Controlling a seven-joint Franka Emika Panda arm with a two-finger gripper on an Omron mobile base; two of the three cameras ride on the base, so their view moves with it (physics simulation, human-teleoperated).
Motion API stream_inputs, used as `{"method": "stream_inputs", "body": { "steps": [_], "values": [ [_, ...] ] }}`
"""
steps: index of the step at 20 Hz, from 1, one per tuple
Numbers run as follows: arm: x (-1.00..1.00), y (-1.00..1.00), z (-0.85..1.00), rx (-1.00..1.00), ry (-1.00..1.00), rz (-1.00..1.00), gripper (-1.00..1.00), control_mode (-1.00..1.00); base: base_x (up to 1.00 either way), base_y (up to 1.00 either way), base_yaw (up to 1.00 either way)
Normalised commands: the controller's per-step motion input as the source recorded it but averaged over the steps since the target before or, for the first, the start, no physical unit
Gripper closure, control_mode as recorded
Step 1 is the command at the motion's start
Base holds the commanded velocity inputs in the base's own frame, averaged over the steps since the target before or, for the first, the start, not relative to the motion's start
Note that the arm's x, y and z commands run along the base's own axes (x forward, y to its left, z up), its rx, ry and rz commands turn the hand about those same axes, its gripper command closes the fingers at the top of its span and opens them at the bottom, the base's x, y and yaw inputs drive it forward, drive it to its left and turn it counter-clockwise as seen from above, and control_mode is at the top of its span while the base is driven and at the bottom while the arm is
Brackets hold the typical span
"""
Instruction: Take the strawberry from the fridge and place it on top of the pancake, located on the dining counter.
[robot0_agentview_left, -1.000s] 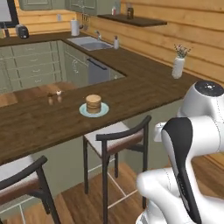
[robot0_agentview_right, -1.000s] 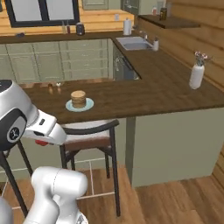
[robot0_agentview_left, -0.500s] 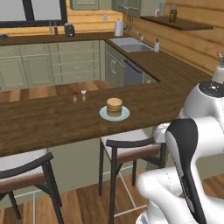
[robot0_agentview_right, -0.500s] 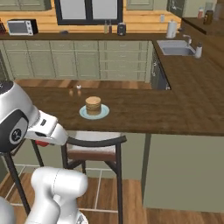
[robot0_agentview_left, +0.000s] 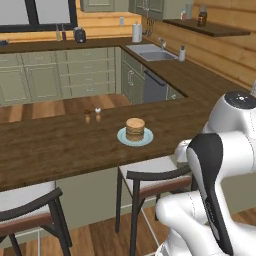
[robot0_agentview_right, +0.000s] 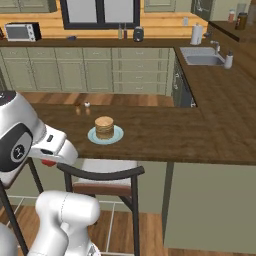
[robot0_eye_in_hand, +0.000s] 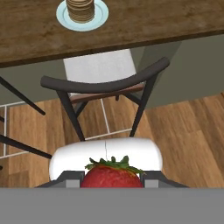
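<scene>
Pincer (robot0_eye_in_hand: 112, 183) clenched on the strawberry (robot0_eye_in_hand: 112, 176), held low over the floor. Ahead, beyond a stool (robot0_eye_in_hand: 103, 83), sat the pancake (robot0_eye_in_hand: 80, 9) on the surface (robot0_eye_in_hand: 153, 19).

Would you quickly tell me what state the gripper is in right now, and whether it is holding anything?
Gripper: shut on the strawberry, which sits between the finger tips low in the hand view, with a stool beyond it.

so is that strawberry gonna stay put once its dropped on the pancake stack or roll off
The strawberry looks rounded and small, so it may roll a little. The pancake stack's top seems flat and wider than the fruit, which probably helps. Its pale teal plate would likely catch a tumble.
</scene>
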Motion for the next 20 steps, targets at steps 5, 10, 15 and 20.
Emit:
{"method": "stream_inputs", "body": {
  "steps": [5,10,15,20],
  "values": [
    [0.00,0.00,0.00,0.00,0.00,0.00,1.00,1.00,0.36,0.09,-0.02],
    [0.00,0.00,0.00,0.00,0.00,0.00,1.00,1.00,0.06,0.00,0.00],
    [0.35,0.00,0.00,0.00,0.00,0.11,1.00,-1.00,0.09,0.01,0.01],
    [0.82,0.00,0.00,0.00,-0.06,0.24,1.00,-1.00,0.00,0.00,0.00]
  ]
}}
